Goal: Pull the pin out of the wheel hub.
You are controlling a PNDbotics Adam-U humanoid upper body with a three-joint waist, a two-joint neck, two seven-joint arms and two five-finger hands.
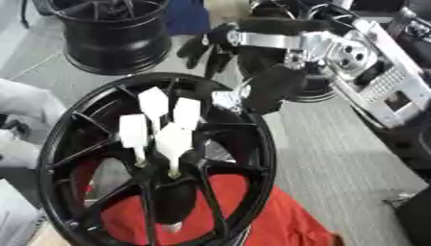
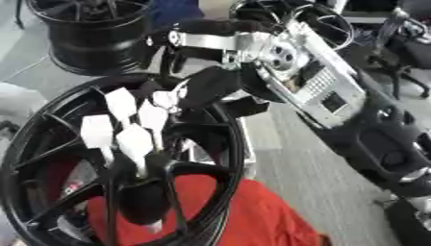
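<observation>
A black spoked wheel hub (image 1: 266, 144) lies tilted in front of me, filling the lower left. Several white pins with cube-like heads stand up out of its centre: one at the far side (image 1: 154, 103), one beside it (image 1: 187, 113), one at the left (image 1: 133, 130) and a nearer one (image 1: 173, 140). My right hand (image 1: 209, 47) comes in from the upper right on a silver and black arm. It hangs above the hub's far rim with relaxed black fingers pointing down and the thumb (image 1: 271, 87) stretched toward the rim. It holds nothing and stands apart from the pins. My left hand shows in neither view.
A red cloth (image 1: 282, 218) lies under the hub's near side. A second black wheel (image 1: 109, 36) stands at the back left, and a third (image 1: 313, 93) sits behind my right arm. Grey floor (image 1: 336, 158) stretches to the right.
</observation>
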